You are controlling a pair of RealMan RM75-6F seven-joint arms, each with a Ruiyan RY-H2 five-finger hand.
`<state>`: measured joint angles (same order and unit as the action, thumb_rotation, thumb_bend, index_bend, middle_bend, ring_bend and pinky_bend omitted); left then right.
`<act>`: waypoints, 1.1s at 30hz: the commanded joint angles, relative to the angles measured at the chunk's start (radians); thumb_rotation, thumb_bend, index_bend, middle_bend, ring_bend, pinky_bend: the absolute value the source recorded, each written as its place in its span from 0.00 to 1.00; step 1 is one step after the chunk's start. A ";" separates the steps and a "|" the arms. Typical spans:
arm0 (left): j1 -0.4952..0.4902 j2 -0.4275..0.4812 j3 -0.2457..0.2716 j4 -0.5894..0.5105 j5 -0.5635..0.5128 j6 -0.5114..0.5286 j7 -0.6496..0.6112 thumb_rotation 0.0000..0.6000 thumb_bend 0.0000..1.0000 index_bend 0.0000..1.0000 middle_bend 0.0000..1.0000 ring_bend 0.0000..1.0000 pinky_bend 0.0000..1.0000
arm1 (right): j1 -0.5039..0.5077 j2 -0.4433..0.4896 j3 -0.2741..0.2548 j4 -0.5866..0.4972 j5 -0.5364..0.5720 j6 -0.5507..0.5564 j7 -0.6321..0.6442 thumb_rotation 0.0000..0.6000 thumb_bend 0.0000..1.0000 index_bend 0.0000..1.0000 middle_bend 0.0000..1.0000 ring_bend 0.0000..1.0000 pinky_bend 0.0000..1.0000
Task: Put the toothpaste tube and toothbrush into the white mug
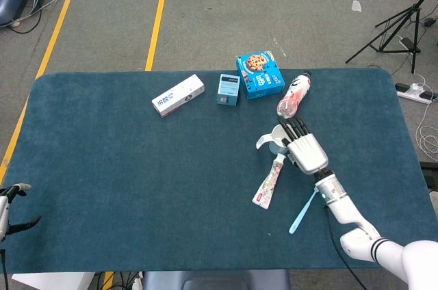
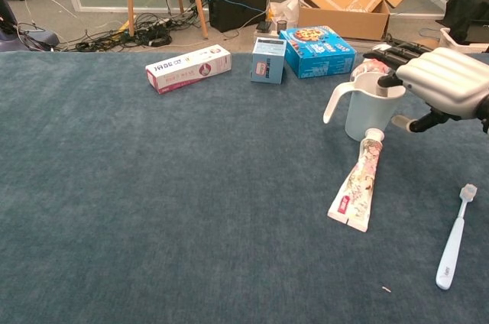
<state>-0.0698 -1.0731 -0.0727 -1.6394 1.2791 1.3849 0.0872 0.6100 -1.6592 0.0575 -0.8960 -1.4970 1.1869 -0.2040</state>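
While my right hand (image 2: 447,83) is at the right side of the white mug (image 2: 370,114), fingers (image 1: 295,128) spread and holding nothing, the toothpaste tube (image 2: 357,187) lies on the counter (image 2: 153,202) touching the mug's base, the toothbrush (image 2: 454,238) well right. My left hand (image 1: 8,209) sits apart, fingers spread.

**White shells, black fingers**

The right hand (image 1: 302,145) has a glossy white, ribbed back shell and slim black fingers (image 1: 295,128). Its wrist is a silver-grey cylinder with a dark band, joined to a smooth white forearm. At the near left edge, the left hand (image 1: 9,206) shows only black fingertips and a grey-white part.
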 commanded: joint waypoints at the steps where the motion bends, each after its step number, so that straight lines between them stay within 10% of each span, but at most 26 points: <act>1: -0.001 -0.001 0.000 0.000 -0.001 -0.001 0.002 1.00 0.00 0.31 0.40 0.33 0.28 | -0.003 0.007 0.003 -0.008 0.002 -0.003 -0.002 1.00 0.23 0.39 0.00 0.00 0.06; 21: 0.000 -0.003 0.002 -0.002 0.003 0.005 0.011 1.00 0.00 0.31 0.40 0.33 0.28 | -0.045 0.274 -0.017 -0.407 -0.129 0.134 -0.086 1.00 0.23 0.33 0.00 0.00 0.05; 33: -0.002 -0.005 -0.001 -0.001 -0.003 0.002 0.013 1.00 0.00 0.31 0.40 0.33 0.28 | 0.027 0.380 -0.068 -0.514 -0.227 -0.027 -0.209 1.00 0.23 0.33 0.00 0.00 0.05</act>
<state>-0.0718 -1.0778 -0.0732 -1.6409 1.2760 1.3873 0.0997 0.6183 -1.2805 -0.0084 -1.4037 -1.7166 1.1941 -0.3739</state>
